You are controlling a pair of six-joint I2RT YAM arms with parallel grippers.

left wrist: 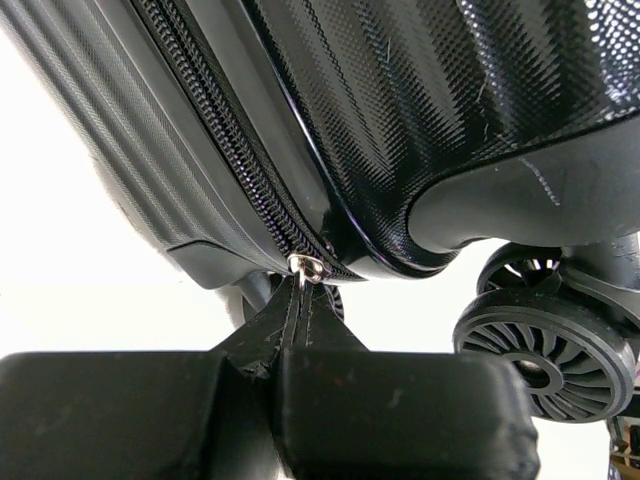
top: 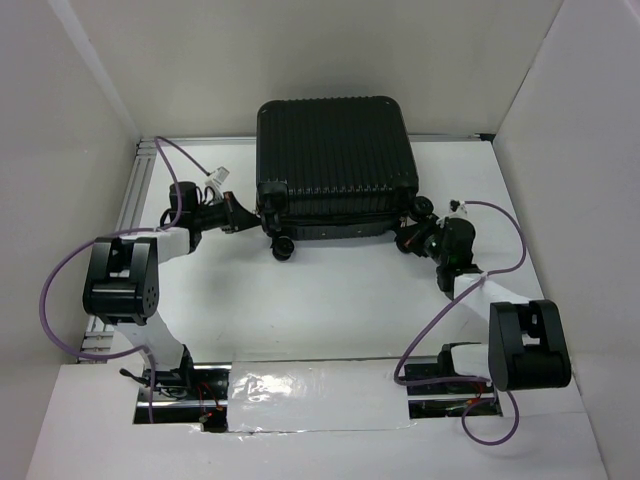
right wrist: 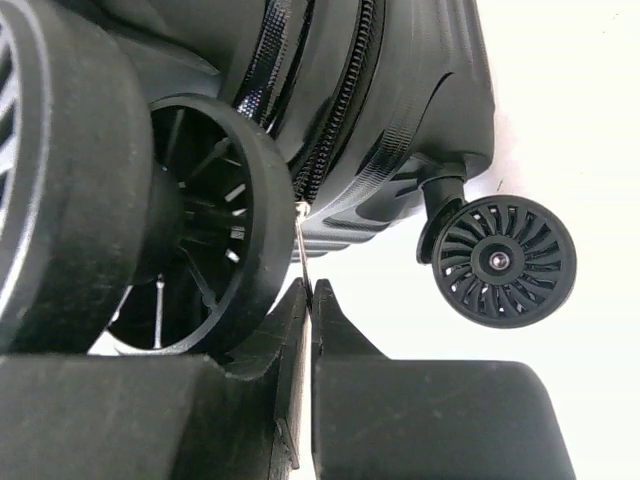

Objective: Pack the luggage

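Observation:
The black ribbed luggage lies closed and flat at the back of the white table, wheels toward the arms. My left gripper is at its near left corner; in the left wrist view the jaws are shut on a zipper pull hanging from a silver slider on the zipper. My right gripper is at the near right corner; in the right wrist view its jaws are shut on a thin metal zipper pull beside a wheel.
White walls enclose the table on the left, back and right. A luggage wheel juts toward the arms near the left gripper; another wheel shows in the right wrist view. Purple cables loop beside both arms.

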